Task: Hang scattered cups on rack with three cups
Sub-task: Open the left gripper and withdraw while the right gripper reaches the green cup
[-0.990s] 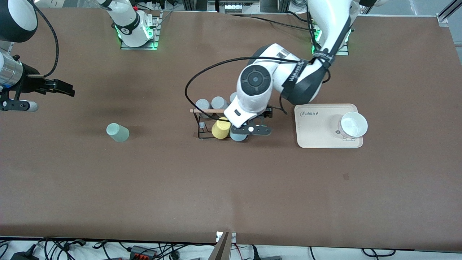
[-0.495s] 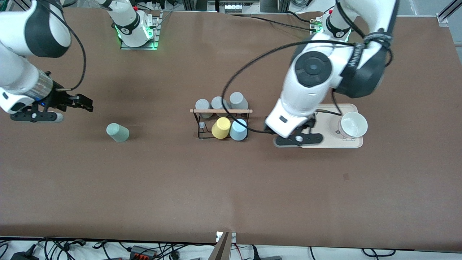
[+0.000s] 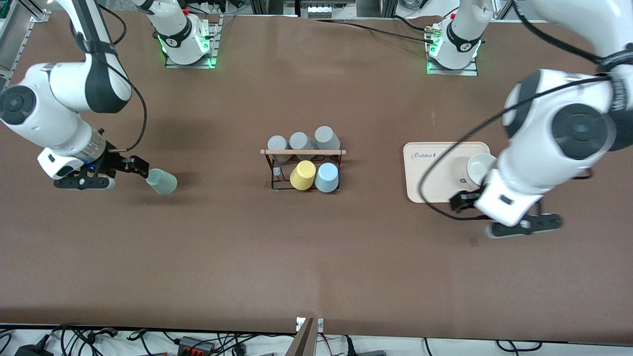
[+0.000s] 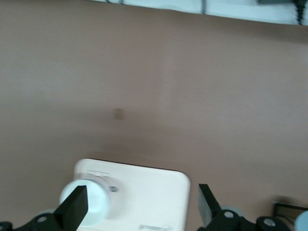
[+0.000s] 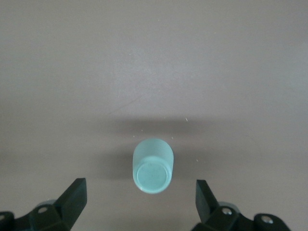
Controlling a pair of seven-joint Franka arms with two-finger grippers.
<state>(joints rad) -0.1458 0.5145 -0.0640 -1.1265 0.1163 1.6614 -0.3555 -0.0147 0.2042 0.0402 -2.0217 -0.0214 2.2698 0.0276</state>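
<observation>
**One cup hung, one loose**

Light blue cup [image 3: 327,177] hung on rack [image 3: 302,152] beside yellow cup [image 3: 302,175]. Mint green cup [image 3: 161,181] standing upside down on table [image 3: 247,257] toward right arm's end. Right gripper [image 5: 139,202] spread wide, just beside mint green cup, empty. Left gripper [image 4: 144,204] spread wide, empty, over corner of cream tray [image 3: 430,170] by white bowl [image 3: 478,165].

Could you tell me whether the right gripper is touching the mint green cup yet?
Apart. In the right wrist view the open right gripper has bare table between each finger and the mint green cup, which stands upside down, untouched.
</observation>
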